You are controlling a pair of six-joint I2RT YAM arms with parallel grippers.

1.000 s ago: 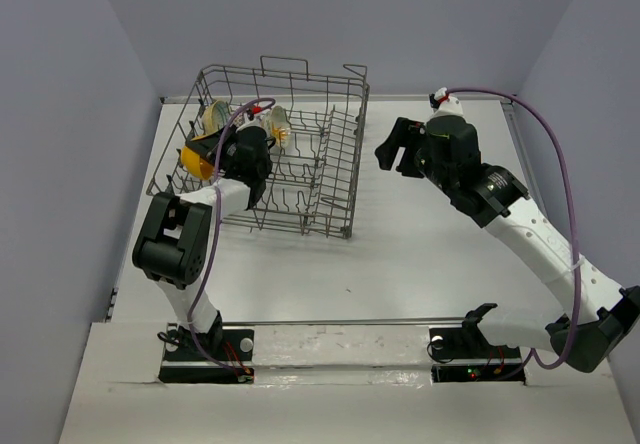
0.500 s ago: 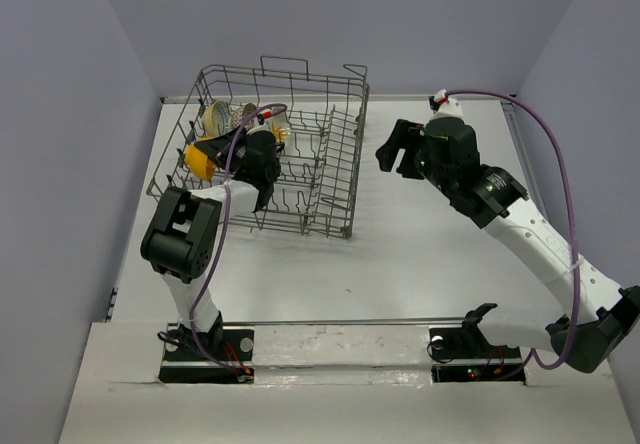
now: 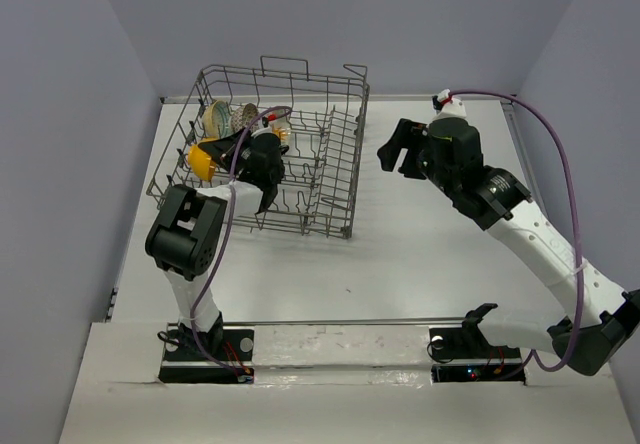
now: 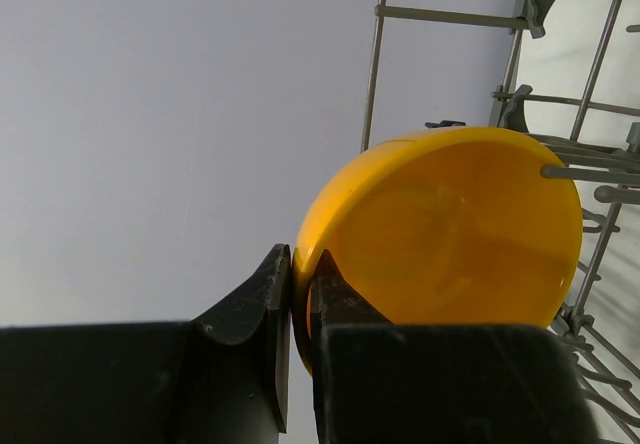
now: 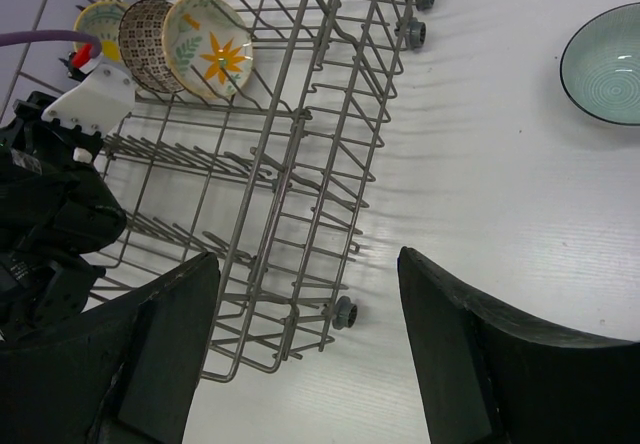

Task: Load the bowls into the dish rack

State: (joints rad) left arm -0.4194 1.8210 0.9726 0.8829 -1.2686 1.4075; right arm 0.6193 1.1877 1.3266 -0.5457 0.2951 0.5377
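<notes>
Left gripper (image 4: pixel 300 274), pinching rim of plain orange-yellow round bowl (image 4: pixel 450 234), has edged deeper into grey wire dish rack (image 3: pixel 340 164); release looks near. Right gripper (image 3: pixel 393 150) spread, empty, beside rack.

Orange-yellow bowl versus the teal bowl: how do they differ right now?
The orange-yellow bowl is plain and held on edge in the dish rack, its rim pinched by the left gripper. The teal bowl shows fine rings inside, lies open side up on the table outside the rack, untouched. Both are small and round.
</notes>
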